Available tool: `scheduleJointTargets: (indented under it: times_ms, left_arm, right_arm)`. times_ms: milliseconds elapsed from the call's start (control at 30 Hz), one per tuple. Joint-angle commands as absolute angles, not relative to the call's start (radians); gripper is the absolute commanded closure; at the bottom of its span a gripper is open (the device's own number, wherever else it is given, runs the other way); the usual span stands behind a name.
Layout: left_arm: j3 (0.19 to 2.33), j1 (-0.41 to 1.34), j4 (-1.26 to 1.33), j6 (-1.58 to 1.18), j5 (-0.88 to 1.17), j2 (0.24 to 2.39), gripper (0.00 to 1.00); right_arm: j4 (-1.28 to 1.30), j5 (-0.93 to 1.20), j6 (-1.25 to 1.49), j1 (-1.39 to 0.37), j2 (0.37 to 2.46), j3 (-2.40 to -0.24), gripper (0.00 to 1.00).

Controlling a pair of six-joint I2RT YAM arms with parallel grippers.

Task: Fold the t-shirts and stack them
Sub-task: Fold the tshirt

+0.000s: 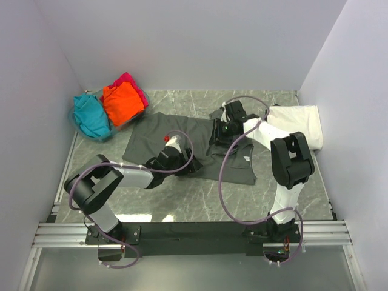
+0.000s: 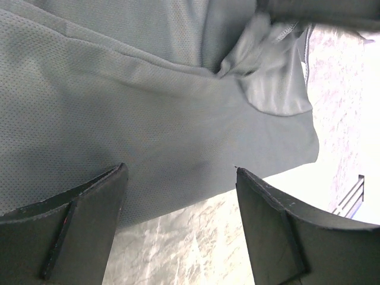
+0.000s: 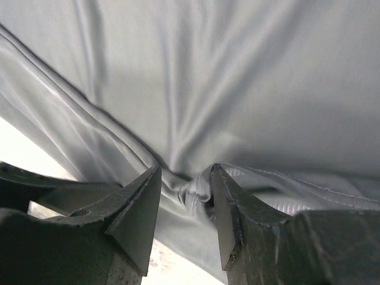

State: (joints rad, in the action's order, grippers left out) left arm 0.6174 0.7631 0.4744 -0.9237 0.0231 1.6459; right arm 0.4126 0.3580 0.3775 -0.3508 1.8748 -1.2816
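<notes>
The jaws of the left gripper [image 2: 181,169] stand apart, low over the near hem of the dark grey t-shirt [image 1: 163,136], with nothing between them. The jaws of the right gripper [image 3: 185,178] are part open around a bunched fold of that same shirt, towards its right end.

Beyond the grey shirt's left end sits what looks like a clear bin [image 1: 112,136]. It holds a teal t-shirt [image 1: 91,115], an orange t-shirt [image 1: 121,103] and a magenta t-shirt [image 1: 130,82], the magenta one mostly hidden behind the orange.

Just past the grey shirt's right end lies a white t-shirt [image 1: 300,121], folded into a thick pad. The right arm's white link crosses between it and the grey shirt. A loop of purple cable [image 1: 224,182] from the right arm hangs over the grey shirt's near right part, beside its small white neck label [image 1: 247,157].

The grey shirt lies spread and rumpled across the middle of the surface [image 1: 182,200], which is grey marbled stone. Close up, its cloth is a fine mesh knit with a stitched hem.
</notes>
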Motion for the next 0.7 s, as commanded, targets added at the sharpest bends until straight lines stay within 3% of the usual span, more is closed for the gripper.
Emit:
scheduleJointTargets:
  times_ms: [0, 167, 333, 667]
  left_arm:
    - [0.578, 0.775, 0.379, -0.934, 0.003, 1.631, 0.19]
    - [0.597, 0.782, 0.353, -0.919, 0.003, 1.620, 0.19]
    - [0.641, 0.782, 0.341, -0.911, 0.003, 1.628, 0.19]
    - [0.794, 0.813, 0.255, -0.856, -0.054, 1.598, 0.19]
  right_arm:
    - [0.420, 0.333, 0.387, -0.342, 1.888, -1.379, 0.52]
    - [0.469, 0.240, 0.364, -0.324, 1.875, -1.450, 0.52]
    - [0.511, 0.150, 0.319, -0.324, 1.726, -1.370, 0.51]
    - [0.473, 0.305, 0.340, -0.347, 1.519, -0.974, 0.51]
